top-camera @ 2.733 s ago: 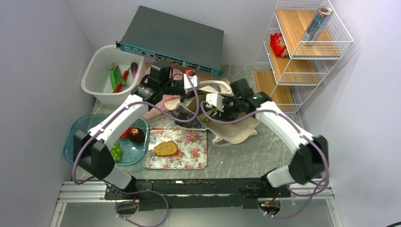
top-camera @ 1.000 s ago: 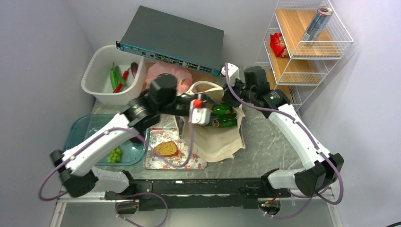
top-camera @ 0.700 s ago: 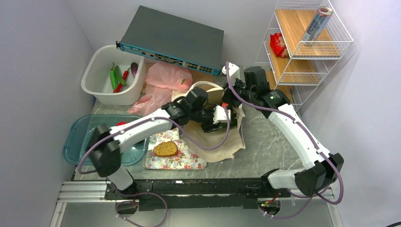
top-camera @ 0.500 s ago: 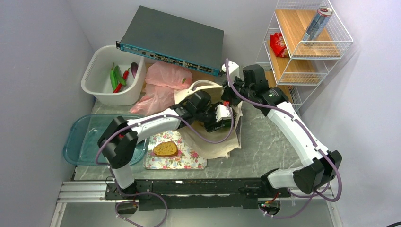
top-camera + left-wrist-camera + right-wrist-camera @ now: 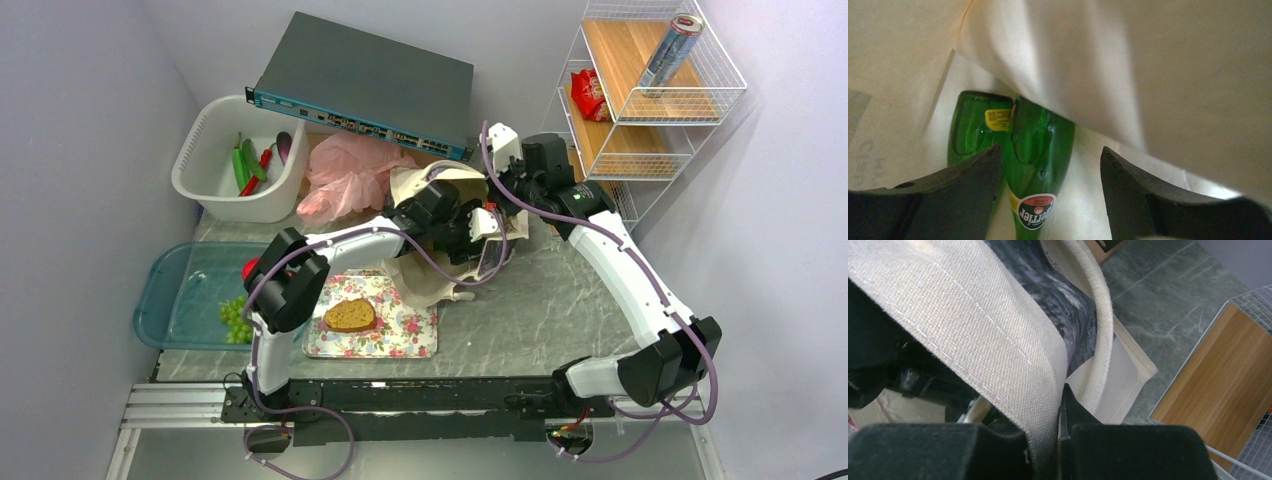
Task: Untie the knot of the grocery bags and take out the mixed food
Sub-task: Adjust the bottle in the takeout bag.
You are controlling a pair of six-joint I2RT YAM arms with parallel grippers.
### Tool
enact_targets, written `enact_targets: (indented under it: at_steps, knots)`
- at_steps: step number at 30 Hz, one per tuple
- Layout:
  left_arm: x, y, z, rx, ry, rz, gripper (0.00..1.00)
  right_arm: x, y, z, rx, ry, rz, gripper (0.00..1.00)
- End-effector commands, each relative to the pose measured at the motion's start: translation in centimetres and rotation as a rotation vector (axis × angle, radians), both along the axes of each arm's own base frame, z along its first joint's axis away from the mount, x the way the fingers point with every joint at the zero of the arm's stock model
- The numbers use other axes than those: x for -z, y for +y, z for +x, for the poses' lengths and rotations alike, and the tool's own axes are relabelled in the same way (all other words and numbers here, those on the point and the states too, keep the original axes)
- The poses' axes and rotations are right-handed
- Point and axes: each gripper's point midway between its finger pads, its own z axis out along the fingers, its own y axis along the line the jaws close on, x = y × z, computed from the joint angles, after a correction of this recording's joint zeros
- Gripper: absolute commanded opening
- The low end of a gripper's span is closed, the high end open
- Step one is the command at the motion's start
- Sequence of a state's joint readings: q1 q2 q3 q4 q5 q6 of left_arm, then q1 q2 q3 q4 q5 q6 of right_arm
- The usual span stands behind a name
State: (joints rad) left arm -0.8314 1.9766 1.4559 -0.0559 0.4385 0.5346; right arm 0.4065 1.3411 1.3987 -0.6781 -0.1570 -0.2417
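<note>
The beige canvas tote point(image 5: 428, 282) lies mid-table with its rim lifted. My right gripper point(image 5: 500, 192) is shut on the tote's woven rim band point(image 5: 998, 335), holding it up. My left gripper point(image 5: 478, 238) reaches into the tote's mouth. In the left wrist view its jaws point(image 5: 1048, 167) stand open around a green glass bottle point(image 5: 1040, 150), with a second bottle point(image 5: 970, 125) beside it. The pink plastic bag point(image 5: 345, 172) lies crumpled behind; I cannot make out its knot. Bread point(image 5: 350, 315) sits on the floral tray point(image 5: 410, 340). Grapes point(image 5: 234, 316) and an apple point(image 5: 250, 268) lie in the teal tray point(image 5: 175, 300).
A white basket point(image 5: 205, 150) at the back left holds peppers point(image 5: 243, 165) and an eggplant. A grey network switch point(image 5: 365, 85) stands behind. The wire shelf point(image 5: 640, 130) at the right carries a silver can point(image 5: 672, 50) and a red packet point(image 5: 588, 95).
My left arm has swung right and pushed into the tote, its jaws widening. The right gripper has taken hold of the rim and raised it; the bottles are now hidden from above.
</note>
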Motion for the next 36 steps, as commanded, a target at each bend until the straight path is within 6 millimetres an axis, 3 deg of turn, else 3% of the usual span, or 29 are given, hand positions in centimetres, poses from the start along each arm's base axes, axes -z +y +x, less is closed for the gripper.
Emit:
enact_targets:
  at_steps: [1,8,12,14,18,23,25,28,33,36]
  knots:
    - [4.1,2.0,-0.7,-0.042,0.017,0.140,0.75,-5.4,4.9,-2.2,-0.162,-0.062,0.190,0.00]
    - [-2.9,3.1,-3.5,-0.114,-0.227,0.270,0.80,-5.1,4.4,-1.7,-0.135,-0.075,0.164,0.00]
    - [-3.3,3.4,-5.0,-0.148,-0.265,0.401,0.82,-5.2,4.6,-1.6,-0.144,-0.073,0.169,0.00]
    - [-2.8,3.8,-4.9,-0.150,-0.264,0.434,0.81,-5.1,4.8,-1.8,-0.155,-0.072,0.167,0.00]
    - [-1.6,6.0,-2.7,-0.156,-0.257,0.455,0.71,-5.1,5.0,-2.5,-0.196,-0.072,0.163,0.00]
    - [0.2,9.9,2.5,-0.151,-0.339,0.531,0.63,-4.9,5.4,-2.8,-0.233,-0.060,0.150,0.00]
    - [0.5,10.1,4.0,-0.140,-0.390,0.560,0.62,-5.1,5.5,-2.8,-0.243,-0.067,0.154,0.00]
    - [0.3,8.5,4.8,-0.107,-0.397,0.549,0.61,-5.2,5.8,-2.7,-0.241,-0.060,0.155,0.00]
    - [0.8,3.9,2.5,0.043,-0.370,0.508,0.65,-5.1,5.9,-2.5,-0.225,-0.040,0.163,0.00]
    - [1.5,2.1,1.7,0.102,-0.378,0.467,0.71,-5.0,6.0,-2.4,-0.218,-0.029,0.168,0.00]
